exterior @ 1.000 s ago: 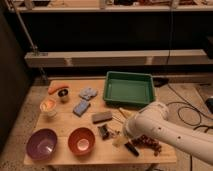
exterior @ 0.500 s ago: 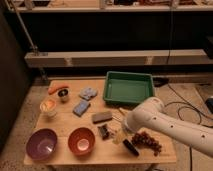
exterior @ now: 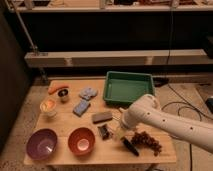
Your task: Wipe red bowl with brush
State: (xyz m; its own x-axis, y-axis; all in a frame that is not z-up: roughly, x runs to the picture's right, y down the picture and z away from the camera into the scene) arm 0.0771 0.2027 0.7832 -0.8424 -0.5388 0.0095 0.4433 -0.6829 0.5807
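The red bowl (exterior: 81, 140) stands at the table's front, left of centre, with a pale inner bottom. The brush lies to its right, aslant on the table: its dark bristled head (exterior: 104, 131) is near the bowl and its black handle (exterior: 131, 147) points to the front right. My gripper (exterior: 120, 132), at the end of the white arm, is down over the middle of the brush and hides that part. It is about a bowl-width to the right of the red bowl.
A purple bowl (exterior: 41, 143) stands left of the red bowl. A grey block (exterior: 101, 117), two blue-grey sponges (exterior: 84, 100), a white-orange cup (exterior: 48, 106), a small dark cup (exterior: 63, 95) and a carrot (exterior: 57, 88) lie behind. A green tray (exterior: 127, 87) is at the back right, and grapes (exterior: 146, 140) are beside the handle.
The arm has swung left and lowered, bringing the gripper down above the middle of the brush. The brush and bowls have not moved.
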